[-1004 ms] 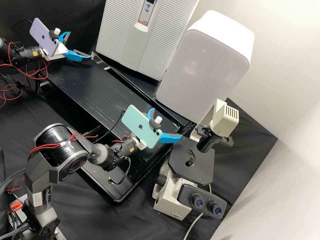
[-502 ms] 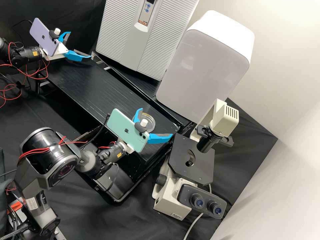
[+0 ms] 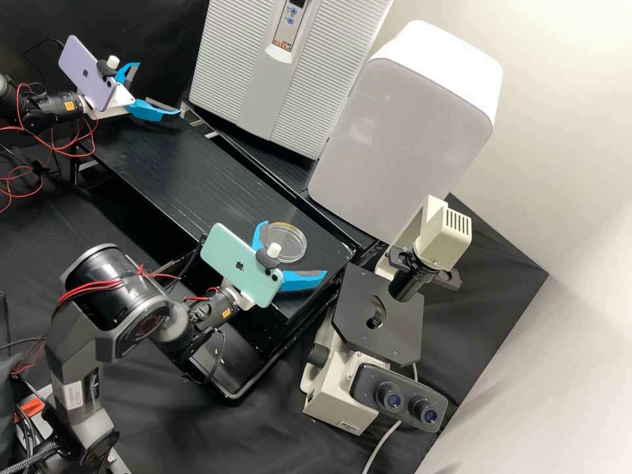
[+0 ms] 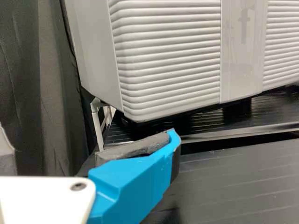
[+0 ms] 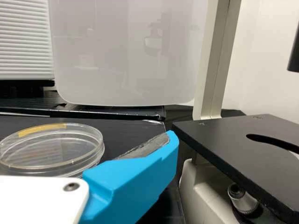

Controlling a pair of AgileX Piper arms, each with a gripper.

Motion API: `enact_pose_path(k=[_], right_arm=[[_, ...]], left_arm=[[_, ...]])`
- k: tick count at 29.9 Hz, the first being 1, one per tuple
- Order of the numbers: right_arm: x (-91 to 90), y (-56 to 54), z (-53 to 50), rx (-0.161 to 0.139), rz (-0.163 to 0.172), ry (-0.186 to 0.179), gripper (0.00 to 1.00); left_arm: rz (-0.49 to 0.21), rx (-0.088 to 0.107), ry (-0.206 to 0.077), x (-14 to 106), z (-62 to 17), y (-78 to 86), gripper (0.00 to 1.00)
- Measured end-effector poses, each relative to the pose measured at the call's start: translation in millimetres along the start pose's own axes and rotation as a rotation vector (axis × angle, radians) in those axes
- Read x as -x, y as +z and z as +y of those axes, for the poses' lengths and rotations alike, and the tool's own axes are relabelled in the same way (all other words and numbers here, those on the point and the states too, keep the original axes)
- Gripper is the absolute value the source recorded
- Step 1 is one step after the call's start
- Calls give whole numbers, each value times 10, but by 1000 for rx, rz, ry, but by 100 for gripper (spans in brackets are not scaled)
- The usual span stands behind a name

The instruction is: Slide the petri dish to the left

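Item, left gripper [image 3: 158, 88]: is hanging at the 10 o'clock end of the black platform [image 3: 178, 178], fingers spread wide and holding nothing, well apart from the task's thing. Item, ribbed white unit [image 3: 263, 72]: is standing at 12 o'clock of the platform. Item, right gripper [image 3: 296, 247]: is sitting low over the platform's 4 o'clock end, fingers spread wide and bracketing the dish, one at its 9 o'clock side and one at its 5 o'clock side; whether either is touching the rim I cannot tell. Item, petri dish [image 3: 286, 240]: clear, lidded, is lying flat on the platform between those fingers; in the right wrist view the dish [image 5: 51, 148] is resting just beside the blue finger [image 5: 140, 177]. Item, smooth white box [image 3: 408, 125]: is standing at 1 o'clock of the dish. Item, microscope [image 3: 375, 355]: is standing off the platform at 5 o'clock, stage near the dish. Progress, as judged: the dish is occupying the microscope end, so the bracketing looks done, while most of the slide toward 10 o'clock is remaining.
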Motion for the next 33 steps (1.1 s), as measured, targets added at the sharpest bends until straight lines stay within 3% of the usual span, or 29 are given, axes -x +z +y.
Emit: enact_pose_path(k=[8,31,32,33], right_arm=[[-34,-4,-161,-3,13,-52,100],[-67,-25,-167,2,30,-58,100],[-79,-28,-172,2,31,-59,0],[-92,-26,-173,2,31,-58,0]], left_arm=[[0,0,0,0,0,0,100],[0,0,0,0,0,0,100],[0,0,0,0,0,0,100],[0,0,0,0,0,0,100]])
